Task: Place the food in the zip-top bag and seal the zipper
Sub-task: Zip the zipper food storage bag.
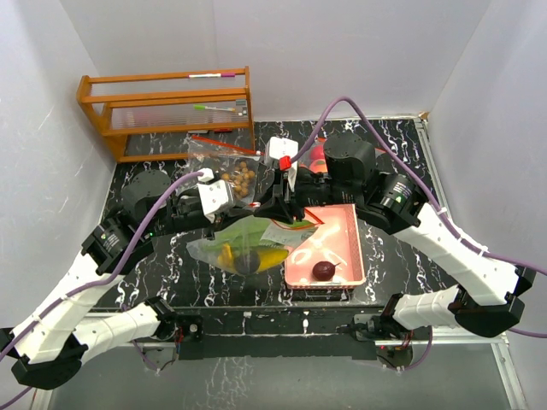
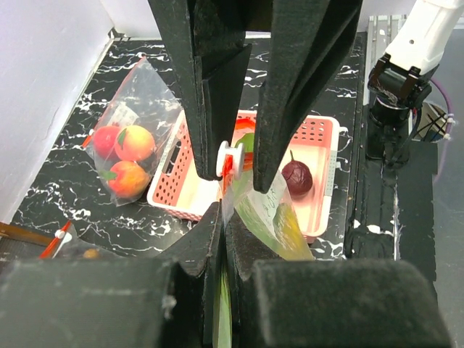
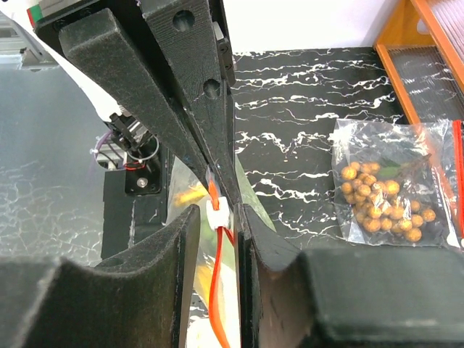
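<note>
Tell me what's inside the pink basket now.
One dark purple fruit lies in the pink basket. The held zip-top bag covers its far-left corner, so anything there is hidden.

text: none legible in any view
tag (image 2: pixel 127 116): white, inside fruit bag (image 2: pixel 123 156), print too small to read
zip bag (image 2: pixel 270 210): faint marks on the film, no characters resolve
sticker (image 3: pixel 34 13): red/green patch at top-left corner of right wrist view, cut by frame edge, no lettering visible
numbers: none
brands: none
</note>
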